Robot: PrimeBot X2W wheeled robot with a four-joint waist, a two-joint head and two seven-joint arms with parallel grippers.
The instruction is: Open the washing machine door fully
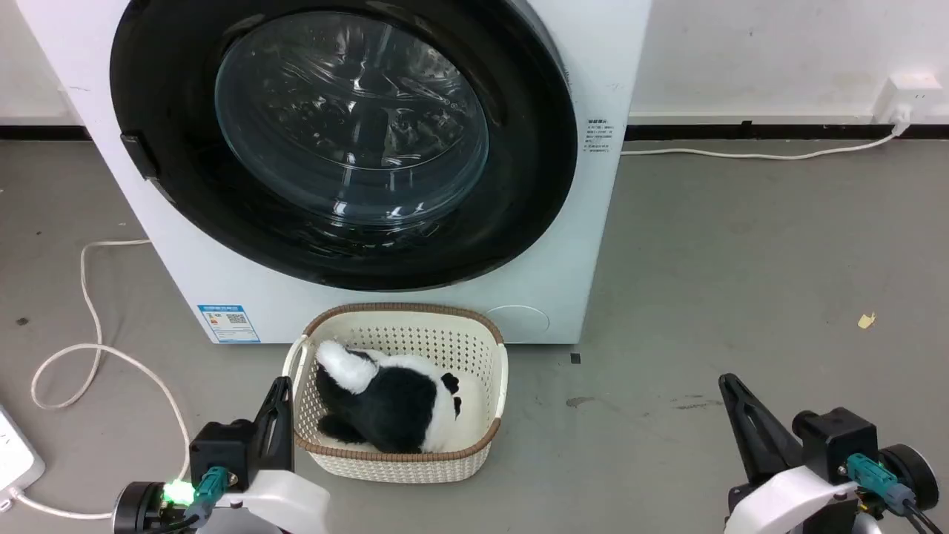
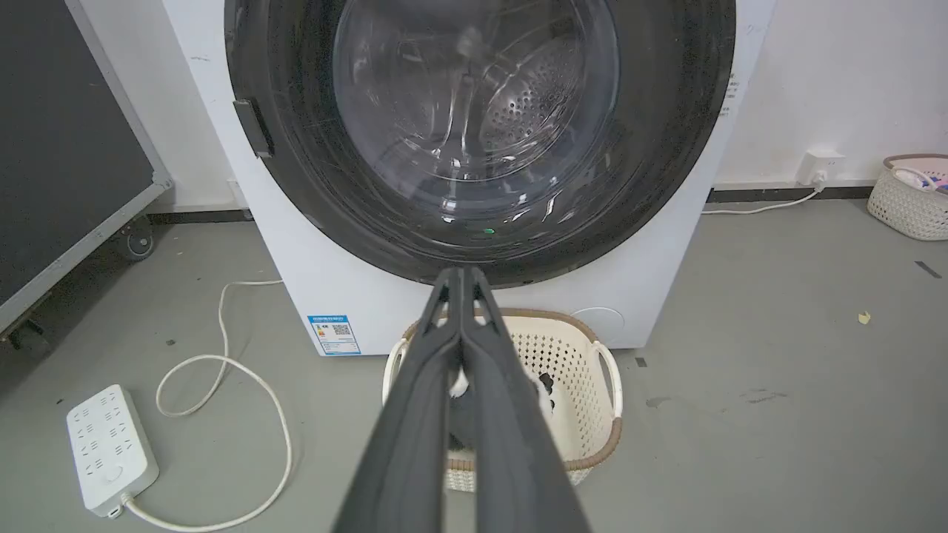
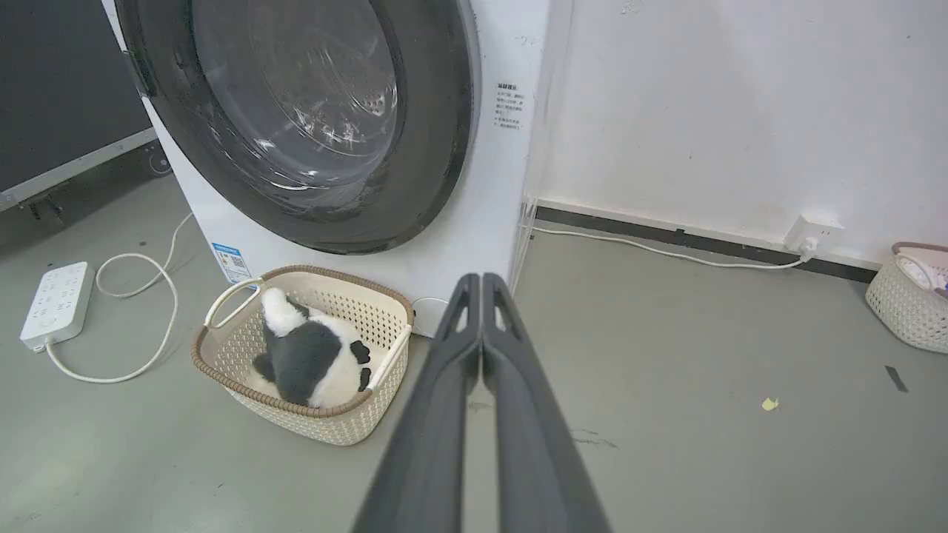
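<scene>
The big white washing machine (image 1: 600,245) has a blue label (image 1: 228,323) — too small to read; the cream holey basket (image 1: 404,306) holds a black-and-white plush panda (image 1: 393,408); left gripper (image 2: 461,272) and right gripper (image 3: 481,278) are pinched closed — empty.

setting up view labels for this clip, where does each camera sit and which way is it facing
Head: high on the robot, looking forward and down at the door and basket; left hand lower left, right hand lower right.
Left wrist: low, facing the door squarely; its shut fingers rise from the bottom.
Right wrist: farther right, facing the washer at an angle; its shut fingers show.
Shared: both wrist views catch the power strip and a second basket.
</scene>
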